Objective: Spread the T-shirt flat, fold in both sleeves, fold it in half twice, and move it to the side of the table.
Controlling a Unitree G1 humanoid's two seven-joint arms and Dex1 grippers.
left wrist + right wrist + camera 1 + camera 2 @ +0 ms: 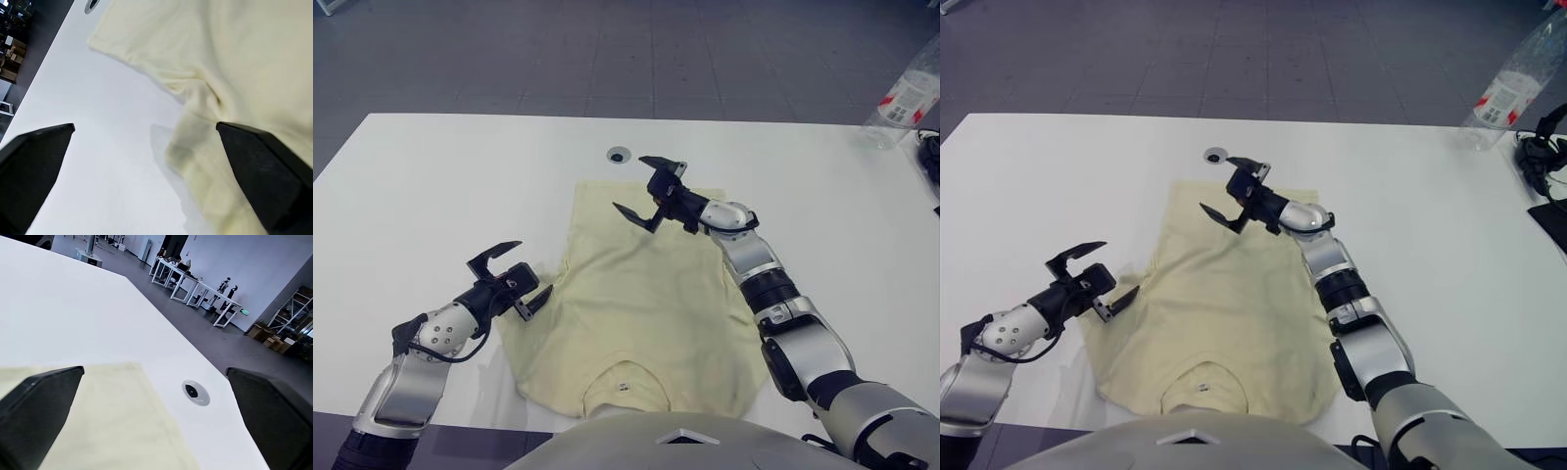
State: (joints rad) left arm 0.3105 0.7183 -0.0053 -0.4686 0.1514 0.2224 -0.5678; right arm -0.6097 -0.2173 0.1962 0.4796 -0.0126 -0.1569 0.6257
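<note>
- The T-shirt (646,313), pale yellow, lies on the white bench (431,186) with its collar on the robot's side and its hem on the far side.
- The left gripper (535,265) is released, jaws spread wide, holding nothing. It hangs just beside the shirt's left edge, over the rumpled left sleeve (524,328).
- The right gripper (628,182) is also released and empty, jaws wide. It hovers over the far part of the shirt, near the hem.
- From the left wrist view, both dark fingers (34,166) frame the cloth. The creased sleeve fabric sits under the gap, nearer one finger, and bare bench lies under the other.
- From the right wrist view, the hem's straight edge (142,382) runs between the fingers (39,406). A round metal grommet (195,392) is set in the bench just past the hem, and white tables stand in the room behind.
- The head views place that grommet just beyond the right gripper.
- A clear plastic bottle (1508,88) stands at the bench's far right corner, well apart from both grippers. I cannot tell whether it holds anything.
- The right eye view takes in a black bundle of cables (1538,152) beside the bottle, at the bench's right edge.
</note>
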